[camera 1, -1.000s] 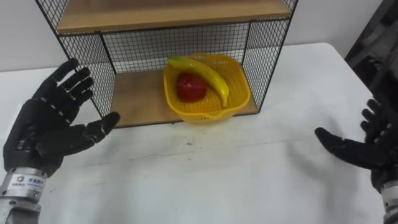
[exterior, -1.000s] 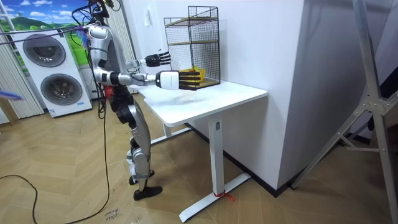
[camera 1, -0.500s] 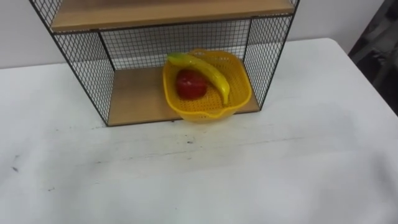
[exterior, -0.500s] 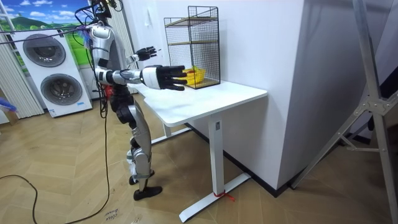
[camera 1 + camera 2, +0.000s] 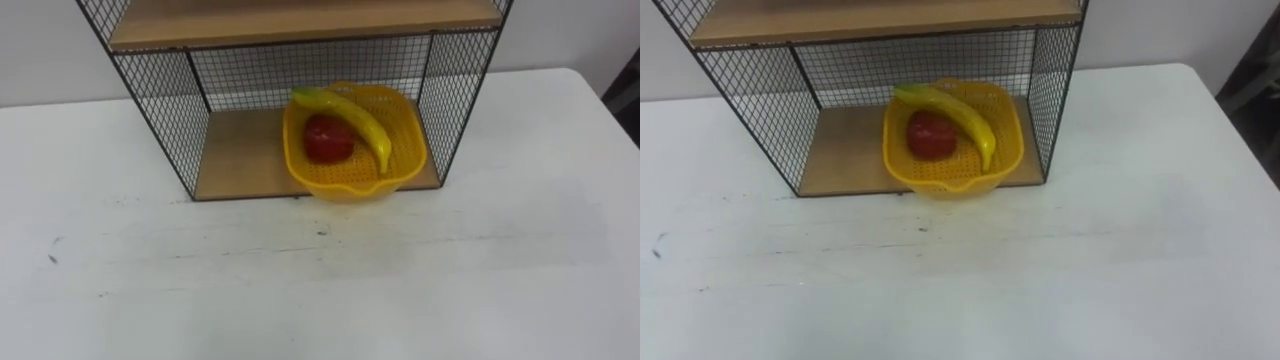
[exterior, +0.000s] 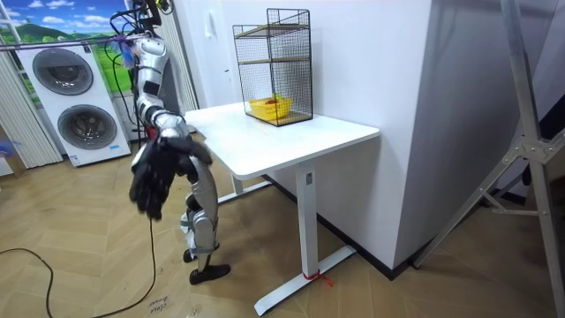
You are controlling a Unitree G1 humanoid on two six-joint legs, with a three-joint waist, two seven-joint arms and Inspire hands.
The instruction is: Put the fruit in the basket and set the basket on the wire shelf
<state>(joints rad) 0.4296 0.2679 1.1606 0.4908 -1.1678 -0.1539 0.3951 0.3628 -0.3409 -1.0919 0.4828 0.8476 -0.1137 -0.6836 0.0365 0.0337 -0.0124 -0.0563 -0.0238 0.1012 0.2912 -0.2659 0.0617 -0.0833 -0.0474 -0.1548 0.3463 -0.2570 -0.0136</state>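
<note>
Both steps look done: the banana [image 5: 350, 115] lies from 10 to 4 o'clock across the apple [image 5: 325, 140] in the basket [image 5: 345, 178]. The basket stands on the lower board of the shelf [image 5: 245, 150], toward its 3 o'clock end, front lip at the board's edge. The shelf sits at 12 o'clock on the table [image 5: 300, 290]. The right hand [image 6: 152, 181] hangs by the robot's hip, clear of the table; whether its fingers are spread or curled I cannot tell. Nothing seems left to do
</note>
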